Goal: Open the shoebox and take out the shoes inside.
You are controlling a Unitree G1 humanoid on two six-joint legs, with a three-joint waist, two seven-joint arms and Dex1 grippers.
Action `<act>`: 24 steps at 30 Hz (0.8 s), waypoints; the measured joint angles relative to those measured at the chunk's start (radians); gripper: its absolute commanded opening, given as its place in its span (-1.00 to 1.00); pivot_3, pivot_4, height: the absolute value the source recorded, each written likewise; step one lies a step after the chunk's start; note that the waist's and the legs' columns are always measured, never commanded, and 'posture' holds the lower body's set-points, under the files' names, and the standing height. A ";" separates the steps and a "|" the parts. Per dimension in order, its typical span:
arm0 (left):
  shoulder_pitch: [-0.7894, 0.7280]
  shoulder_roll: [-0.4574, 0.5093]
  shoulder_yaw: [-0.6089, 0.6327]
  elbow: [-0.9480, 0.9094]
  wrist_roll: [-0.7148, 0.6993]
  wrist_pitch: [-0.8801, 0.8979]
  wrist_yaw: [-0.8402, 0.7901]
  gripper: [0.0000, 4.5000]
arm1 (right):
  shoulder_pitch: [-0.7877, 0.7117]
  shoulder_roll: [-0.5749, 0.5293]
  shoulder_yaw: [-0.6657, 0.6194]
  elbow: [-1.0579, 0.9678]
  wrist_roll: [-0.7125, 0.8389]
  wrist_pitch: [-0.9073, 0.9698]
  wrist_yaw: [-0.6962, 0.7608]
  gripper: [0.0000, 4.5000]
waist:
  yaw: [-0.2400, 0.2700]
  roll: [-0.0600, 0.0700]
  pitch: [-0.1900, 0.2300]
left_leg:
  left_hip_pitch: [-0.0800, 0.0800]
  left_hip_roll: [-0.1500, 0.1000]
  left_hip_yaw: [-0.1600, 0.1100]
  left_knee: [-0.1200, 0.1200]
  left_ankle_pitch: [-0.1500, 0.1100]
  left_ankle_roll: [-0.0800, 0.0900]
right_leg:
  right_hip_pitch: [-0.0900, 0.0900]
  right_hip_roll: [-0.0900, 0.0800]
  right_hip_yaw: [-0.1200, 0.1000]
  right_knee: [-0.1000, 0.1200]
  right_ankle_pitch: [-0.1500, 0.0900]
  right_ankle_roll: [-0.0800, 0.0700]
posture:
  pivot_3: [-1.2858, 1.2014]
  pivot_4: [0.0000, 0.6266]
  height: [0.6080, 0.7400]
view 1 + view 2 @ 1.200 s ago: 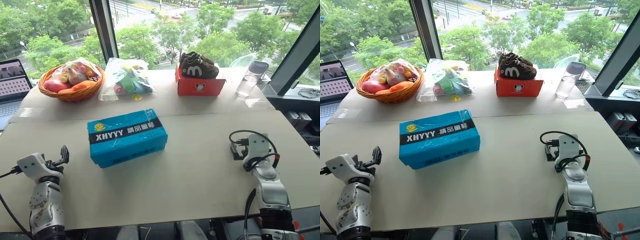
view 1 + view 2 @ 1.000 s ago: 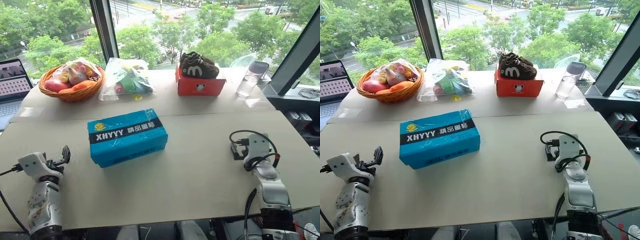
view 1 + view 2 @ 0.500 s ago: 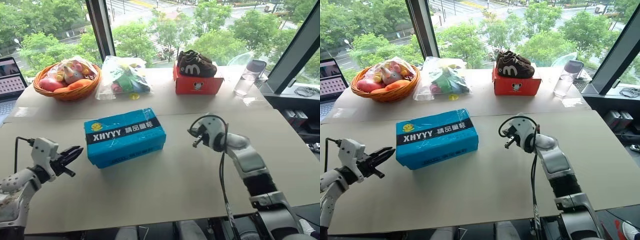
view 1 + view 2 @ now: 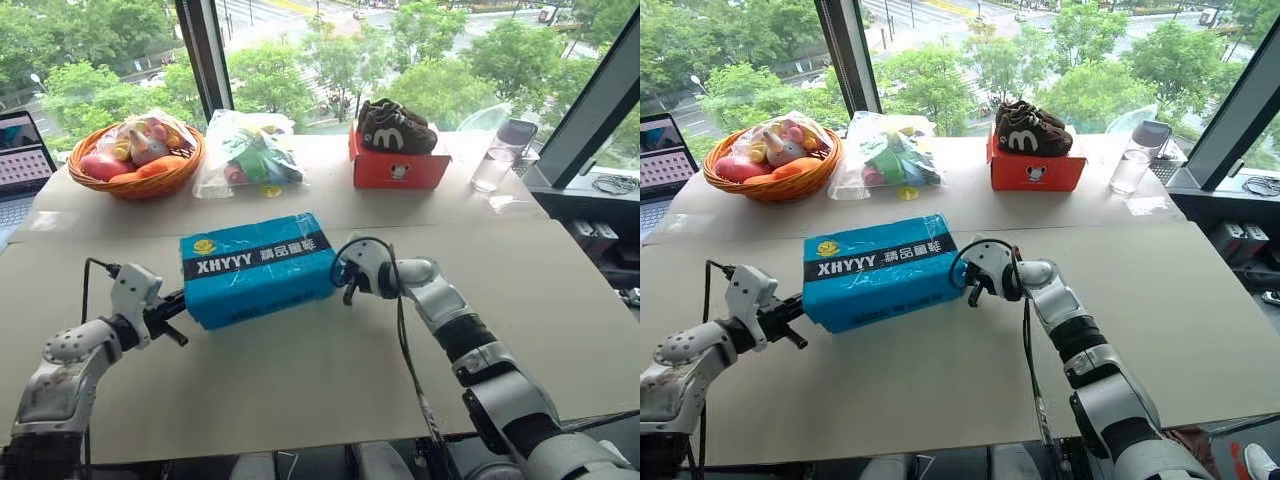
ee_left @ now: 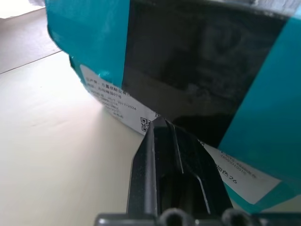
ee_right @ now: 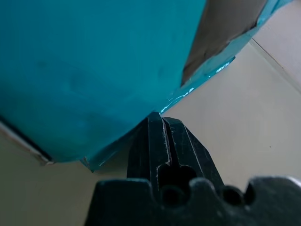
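The blue shoebox (image 4: 258,265), with its black "XHYYY" band and yellow smiley, lies closed on the near table. My left gripper (image 4: 184,298) is shut, and its tip rests against the box's left end by a white label (image 5: 117,110). My right gripper (image 4: 338,275) is shut too. Its tip sits at the lower edge of the box's right end, seen close up in the right wrist view (image 6: 155,117). The box sits between the two grippers. The shoes are hidden inside the closed box.
On the far table stand a wicker basket (image 4: 135,165) of toys, a clear bag (image 4: 250,155) of toys, a red box (image 4: 398,170) with dark brown shoes on top, and a clear cup (image 4: 495,160). A laptop (image 4: 20,165) sits at far left.
Both arms have swung inward from the table's sides to the box's two ends. Both grippers have gone from open to shut.
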 measured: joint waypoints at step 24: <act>-0.234 -0.078 -0.140 0.228 0.091 -0.078 -0.155 -0.99 | 0.281 -0.105 -0.120 -0.533 0.015 0.362 -0.159 -1.00 | 0.012 0.000 0.000 | -0.001 -0.001 -0.001 0.002 0.000 0.000 | -0.001 0.000 0.000 0.001 0.000 0.001 | 0.03 -0.52 1.00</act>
